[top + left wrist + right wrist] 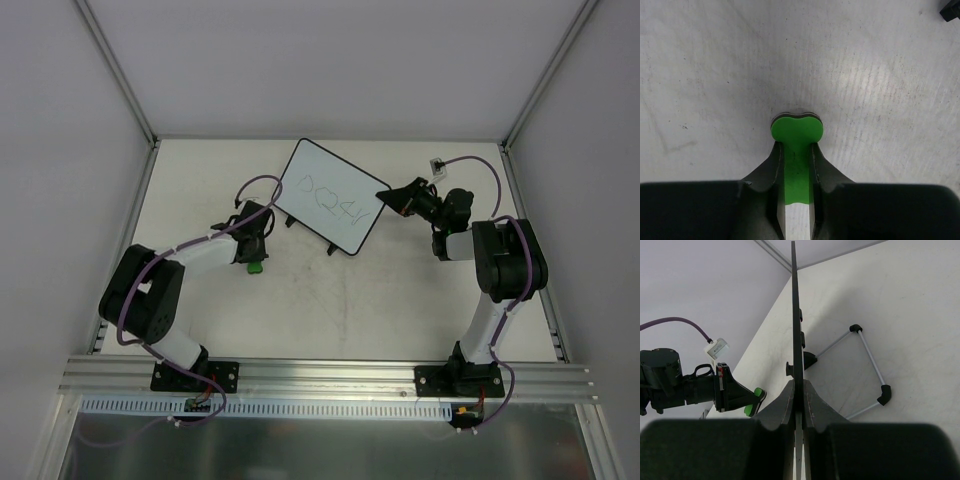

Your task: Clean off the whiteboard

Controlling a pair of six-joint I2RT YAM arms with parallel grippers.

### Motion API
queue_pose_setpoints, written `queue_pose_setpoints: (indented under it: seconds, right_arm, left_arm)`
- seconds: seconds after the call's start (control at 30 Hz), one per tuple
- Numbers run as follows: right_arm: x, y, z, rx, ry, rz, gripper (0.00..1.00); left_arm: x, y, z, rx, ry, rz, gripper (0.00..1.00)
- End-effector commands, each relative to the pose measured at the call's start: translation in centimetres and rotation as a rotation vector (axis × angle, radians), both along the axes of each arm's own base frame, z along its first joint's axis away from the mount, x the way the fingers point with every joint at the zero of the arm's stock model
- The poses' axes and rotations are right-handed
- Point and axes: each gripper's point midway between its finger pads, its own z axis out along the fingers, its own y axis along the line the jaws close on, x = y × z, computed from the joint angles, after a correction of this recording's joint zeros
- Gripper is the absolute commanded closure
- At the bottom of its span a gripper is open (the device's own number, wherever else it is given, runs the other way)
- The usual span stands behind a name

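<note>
The whiteboard [328,205] is white with a thin black frame and dark pen scribbles, and sits tilted in the middle of the table. My right gripper [388,198] is shut on its right edge. In the right wrist view the board [795,315] is edge-on between the closed jaws of that gripper [798,387], with its black feet and wire stand [867,371] behind. My left gripper [254,252] is left of the board, low over the table and shut on a small green eraser [256,267]. The left wrist view shows the eraser [796,131] pinched in the left gripper [796,150].
A small white connector [437,163] with a purple cable is mounted on my right wrist. White enclosure walls stand on three sides. An aluminium rail [330,378] runs along the near edge. A black board foot [951,9] shows in the corner of the left wrist view.
</note>
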Motion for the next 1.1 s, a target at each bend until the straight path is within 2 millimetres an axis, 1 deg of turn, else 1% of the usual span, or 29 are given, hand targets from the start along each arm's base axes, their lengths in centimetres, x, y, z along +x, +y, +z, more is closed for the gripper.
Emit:
queue_pose_setpoints:
  seconds: [0.0,0.03,0.17,0.2,0.23,0.27,0.33,0.37,0.4,0.43,0.47,0.5,0.53,0.57,0.6,0.63,0.67,0.7,0.73,0.77,0.8,0.87,0.97,1.07]
  right_arm:
    - [-0.5,-0.4,6.9,0.019,-0.315,-0.001,1.00]
    - [-0.5,-0.4,6.9,0.020,-0.312,-0.001,1.00]
    - [-0.5,-0.4,6.9,0.021,-0.314,0.001,1.00]
    - [-0.5,-0.4,6.9,0.021,-0.314,0.001,1.00]
    - [-0.5,-0.3,6.9,0.021,-0.314,0.004,1.00]
    - [-0.6,-0.2,7.0,0.023,-0.312,0.006,1.00]
    - [-0.6,-0.2,7.0,0.024,-0.312,0.010,1.00]
    - [-0.6,-0.2,7.1,0.024,-0.314,0.010,1.00]
    - [-0.6,-0.1,7.1,0.024,-0.314,0.013,1.00]
    - [-0.6,-0.1,7.1,0.025,-0.314,0.013,1.00]
    - [-0.6,-0.1,7.2,0.026,-0.316,0.013,1.00]
    - [-0.7,0.0,7.2,0.026,-0.316,0.014,1.00]
    - [-0.6,-0.1,7.2,0.025,-0.318,0.013,1.00]
    - [-0.6,0.0,7.3,0.025,-0.320,0.014,1.00]
    - [-0.6,0.0,7.2,0.025,-0.318,0.014,1.00]
    - [-0.6,0.1,7.3,0.026,-0.320,0.016,1.00]
    - [-0.4,0.0,7.4,0.027,-0.322,0.016,1.00]
    - [-0.5,0.2,7.4,0.028,-0.321,0.022,1.00]
    - [-0.5,0.2,7.4,0.028,-0.321,0.026,1.00]
    - [-0.6,0.3,7.5,0.028,-0.323,0.027,1.00]
    - [-0.7,0.3,7.6,0.027,-0.326,0.028,1.00]
    - [-0.7,0.3,7.6,0.027,-0.327,0.027,1.00]
    - [-0.8,0.3,7.8,0.027,-0.332,0.031,1.00]
    - [-0.9,0.3,8.0,0.027,-0.336,0.034,1.00]
  left_arm:
    - [0.4,-0.1,2.2,0.001,-0.037,-0.023,1.00]
    - [0.6,-0.8,3.4,-0.030,-0.061,-0.054,1.00]
    - [2.2,-2.2,7.1,-0.080,-0.148,-0.112,1.00]
    - [3.0,-2.5,8.5,-0.087,-0.181,-0.118,1.00]
    - [3.4,-2.8,9.3,-0.094,-0.200,-0.133,1.00]
    - [4.3,-3.3,10.6,-0.104,-0.225,-0.156,1.00]
    - [5.2,-3.7,11.9,-0.120,-0.252,-0.178,1.00]
    - [5.6,-4.1,12.2,-0.135,-0.254,-0.188,1.00]
    - [6.4,-5.0,13.6,-0.177,-0.276,-0.210,1.00]
    - [6.9,-5.4,14.1,-0.200,-0.279,-0.224,1.00]
    - [7.7,-5.4,13.9,-0.219,-0.269,-0.221,1.00]
    - [8.6,-6.2,15.2,-0.260,-0.291,-0.239,1.00]
    - [9.4,-6.6,15.4,-0.267,-0.304,-0.252,1.00]
    - [10.2,-6.8,15.0,-0.261,-0.297,-0.254,1.00]
    - [10.7,-7.4,15.4,-0.276,-0.309,-0.277,1.00]
    - [11.5,-8.0,16.3,-0.291,-0.336,-0.293,1.00]
    - [12.3,-8.3,16.3,-0.291,-0.352,-0.306,1.00]
    - [12.8,-8.7,16.4,-0.295,-0.362,-0.323,1.00]
    - [13.5,-9.2,17.2,-0.311,-0.382,-0.340,1.00]
    - [14.1,-9.5,16.6,-0.317,-0.375,-0.355,1.00]
    - [14.8,-9.6,17.2,-0.332,-0.392,-0.366,1.00]
    - [15.5,-10.3,16.7,-0.363,-0.389,-0.400,1.00]
    - [16.4,-10.8,16.9,-0.374,-0.409,-0.447,1.00]
    - [17.0,-10.7,17.0,-0.348,-0.451,-0.466,1.00]
